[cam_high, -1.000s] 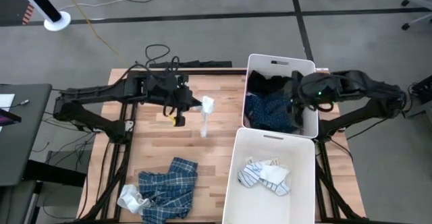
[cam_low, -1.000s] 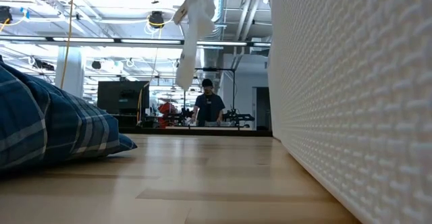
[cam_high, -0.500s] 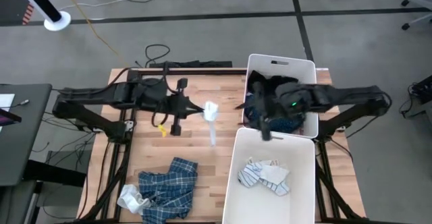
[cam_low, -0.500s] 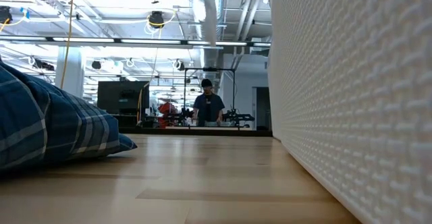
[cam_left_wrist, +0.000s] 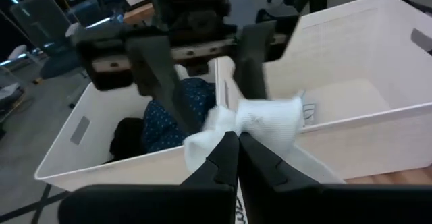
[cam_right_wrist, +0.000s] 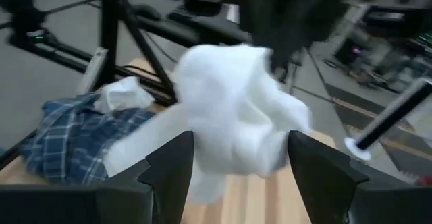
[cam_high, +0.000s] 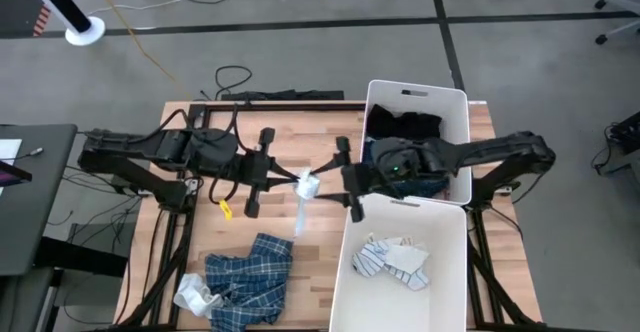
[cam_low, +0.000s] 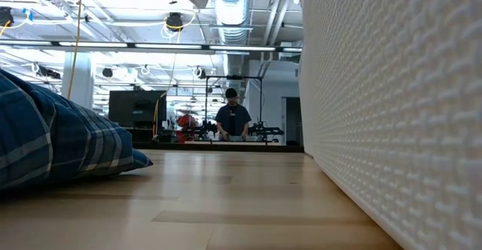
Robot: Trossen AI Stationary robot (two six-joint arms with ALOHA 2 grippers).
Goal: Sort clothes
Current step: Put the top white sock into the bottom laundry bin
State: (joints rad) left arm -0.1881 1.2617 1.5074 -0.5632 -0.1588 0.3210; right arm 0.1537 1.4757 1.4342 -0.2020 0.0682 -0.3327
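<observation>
The white sock hangs limp and light, pinched in the closed left gripper, its loose bulk apparently between the wide-spread right gripper fingers, best taken there.

White sock: soft knit cloth, matt. Plaid shirt: woven cloth, crumpled. Table: pale wood planks, smooth, faint sheen. Bins: white plastic, outer wall finely dimpled, matt. Left pincer: dark matt plastic.

bins – 2 | arms – 2 | plaid shirts – 1 | held white socks – 1
</observation>
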